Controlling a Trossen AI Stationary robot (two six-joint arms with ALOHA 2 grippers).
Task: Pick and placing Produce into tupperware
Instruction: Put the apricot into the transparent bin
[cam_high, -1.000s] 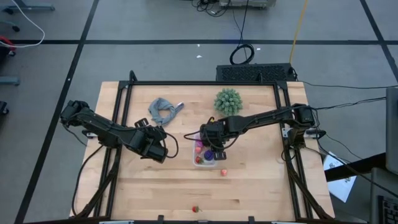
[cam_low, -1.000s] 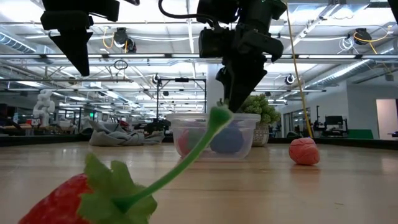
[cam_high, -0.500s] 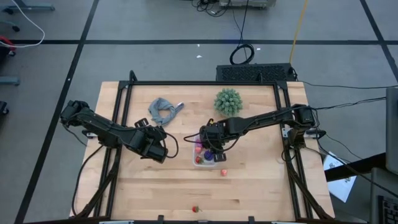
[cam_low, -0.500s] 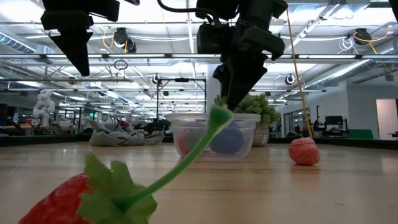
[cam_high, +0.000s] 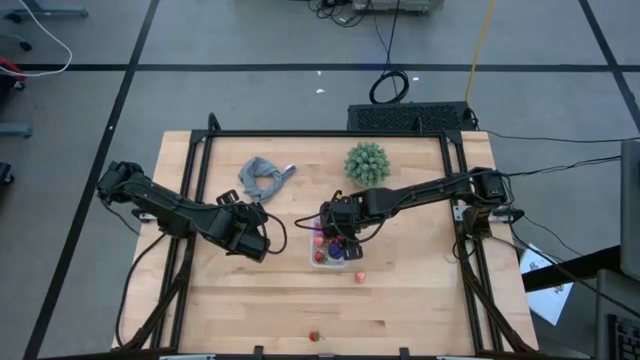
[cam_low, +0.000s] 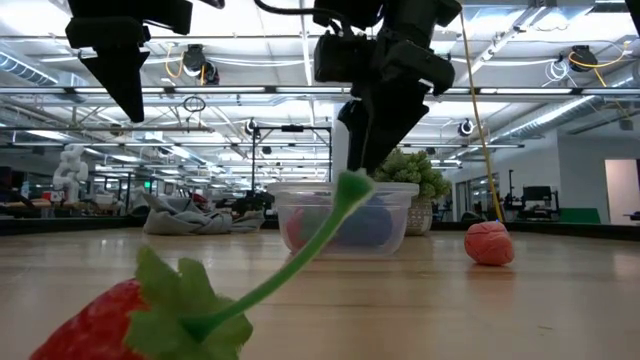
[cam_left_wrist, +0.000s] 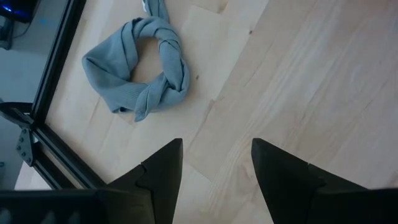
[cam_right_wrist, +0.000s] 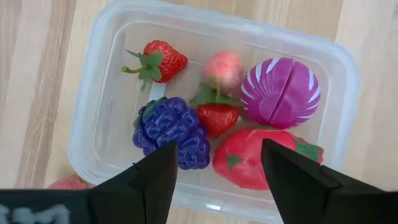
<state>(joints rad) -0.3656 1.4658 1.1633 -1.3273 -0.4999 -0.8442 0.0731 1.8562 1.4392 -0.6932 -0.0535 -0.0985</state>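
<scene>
Both jaws apart, right gripper (cam_right_wrist: 214, 180) over tupperware (cam_right_wrist: 118, 87), grey cloth on wood beside left gripper (cam_left_wrist: 214, 174)

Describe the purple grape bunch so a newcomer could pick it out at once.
Start at the clear tupperware near the middle of the wooden table, directly below the right end effector, which hangs open above it. Inside, the grape bunch lies beside a strawberry and a red tomato. It alone is dark blue-purple and knobbly; the magenta piece is smooth with white stripes.

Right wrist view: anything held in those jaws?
Nothing held. The right gripper hangs open above the tupperware; the produce lies inside it, untouched.
</scene>
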